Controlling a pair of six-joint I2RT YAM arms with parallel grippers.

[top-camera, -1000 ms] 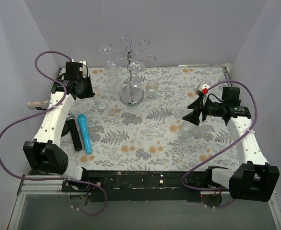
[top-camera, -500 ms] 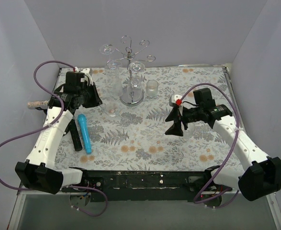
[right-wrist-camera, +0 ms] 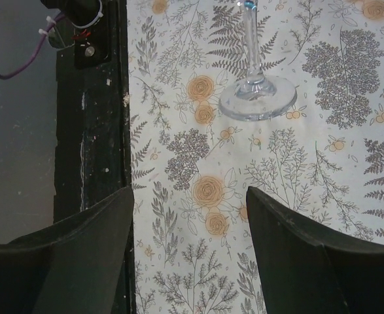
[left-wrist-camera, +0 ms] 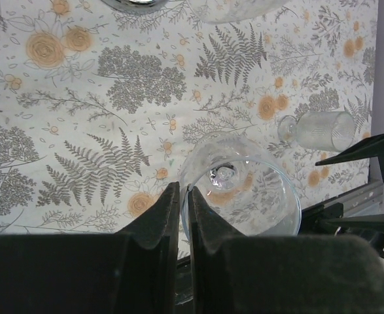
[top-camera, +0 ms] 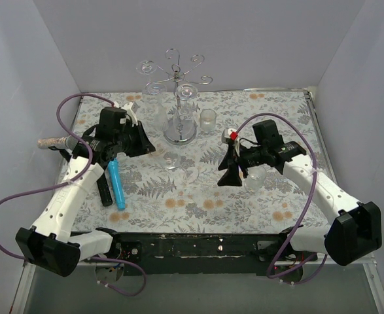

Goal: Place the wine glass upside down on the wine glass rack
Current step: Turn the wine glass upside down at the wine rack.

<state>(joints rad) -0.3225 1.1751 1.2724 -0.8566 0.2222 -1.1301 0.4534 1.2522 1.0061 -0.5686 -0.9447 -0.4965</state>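
Observation:
A clear wine glass (top-camera: 178,162) stands upright in front of the rack, its foot (right-wrist-camera: 257,98) on or just above the floral table. My left gripper (top-camera: 152,148) is shut on the rim of its bowl (left-wrist-camera: 241,196), one finger inside and one outside (left-wrist-camera: 182,190). The wine glass rack (top-camera: 178,78) is a silver wire stand with a round base (top-camera: 180,136) at the back middle, and a glass hangs on it. My right gripper (top-camera: 230,175) is open and empty (right-wrist-camera: 188,216), just right of the glass, facing its foot.
A small tumbler (top-camera: 256,178) stands upright under the right arm; it also shows in the left wrist view (left-wrist-camera: 316,129). Another tumbler (top-camera: 208,120) stands right of the rack base. A blue pen (top-camera: 116,184) and a black stick (top-camera: 103,186) lie at the left.
My left gripper has carried the wine glass right and nearer, from the back left to in front of the rack. My open right gripper has moved left toward the glass.

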